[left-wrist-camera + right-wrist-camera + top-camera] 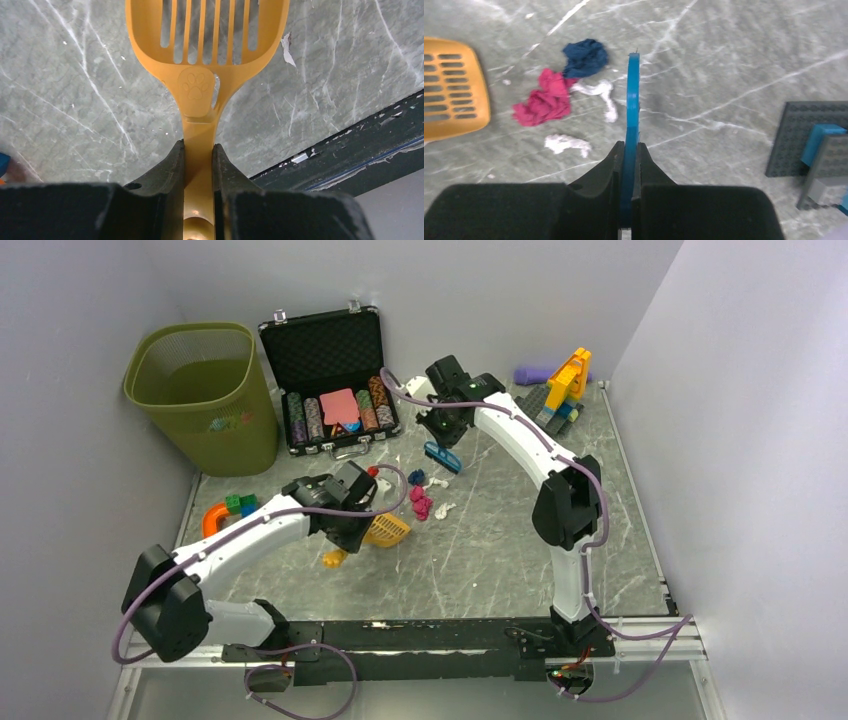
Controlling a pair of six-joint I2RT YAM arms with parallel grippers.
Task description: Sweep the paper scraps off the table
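Our left gripper (198, 150) has its fingers clamped on the handle of the orange slotted scoop (197, 85), and our right gripper (628, 150) is pinched tight on the blue brush (632, 100). The paper scraps (541, 100), red, dark blue and white, lie loose on the table (500, 560) between scoop and brush, about midway between its left and right edges. At the far left corner stands a green mesh bin (215, 440) whose contents we cannot make out, and beside it at the far edge an open black case (325, 350) holds rows of striped poker chips (310, 418) and a pink pad (340, 405).

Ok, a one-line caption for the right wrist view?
Right jaws clamp a blue tool edge-on; red, dark blue and white paper scraps lie on the table beside it, orange scoop beyond.
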